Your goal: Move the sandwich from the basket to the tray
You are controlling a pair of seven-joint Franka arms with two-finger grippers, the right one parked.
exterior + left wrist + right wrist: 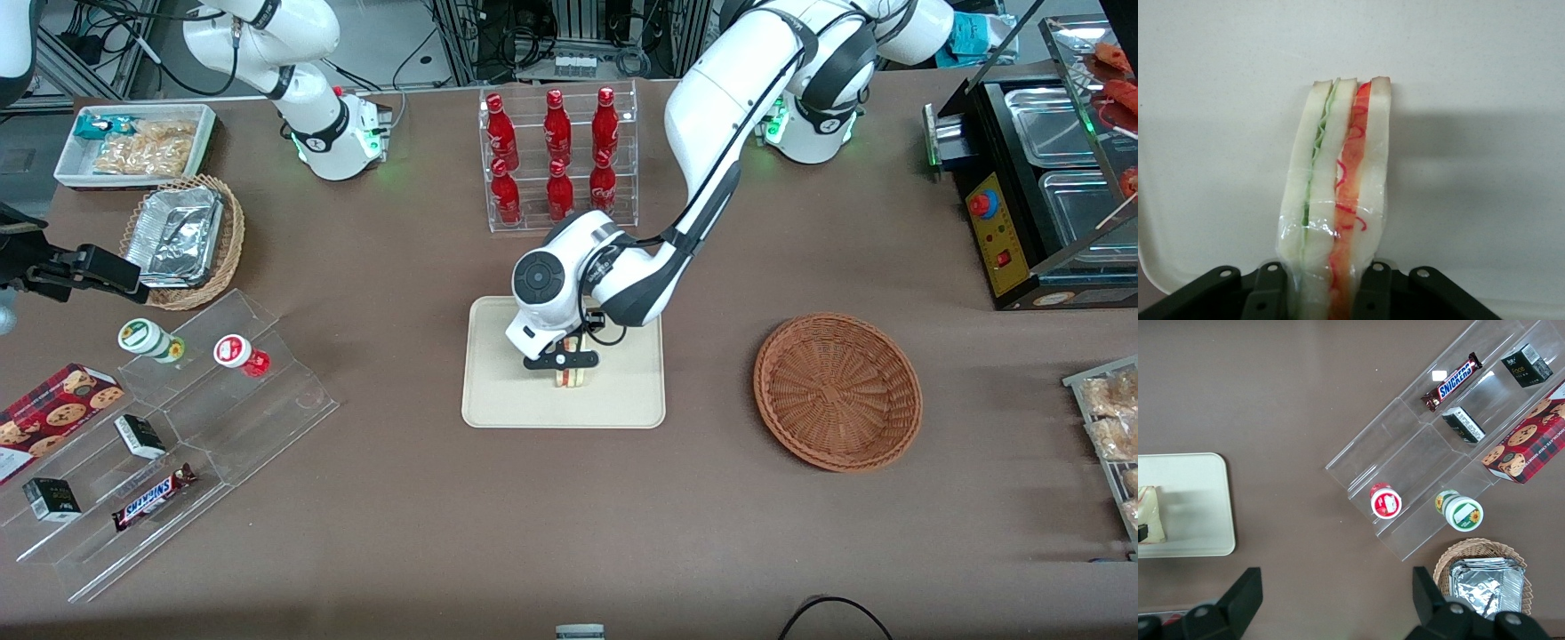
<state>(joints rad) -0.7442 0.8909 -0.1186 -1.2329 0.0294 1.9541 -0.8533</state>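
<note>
Robot lab w/ mock snack shop: soda rack (pixel 558 160), equipment racks.

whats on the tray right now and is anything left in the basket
The sandwich stands on the tray, with the left arm's tool shut on it. The arm covers part of the tray, so that patch can't be checked. The basket holds nothing.

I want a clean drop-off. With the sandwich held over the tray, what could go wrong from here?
The hand is shut on the sandwich over the tray, with the basket already empty.
1. The sandwich stands on a narrow edge, so it may tip over when released.
2. Its plastic wrap bunches at the fingers, so it might cling and get dragged as the hand lifts.
</note>
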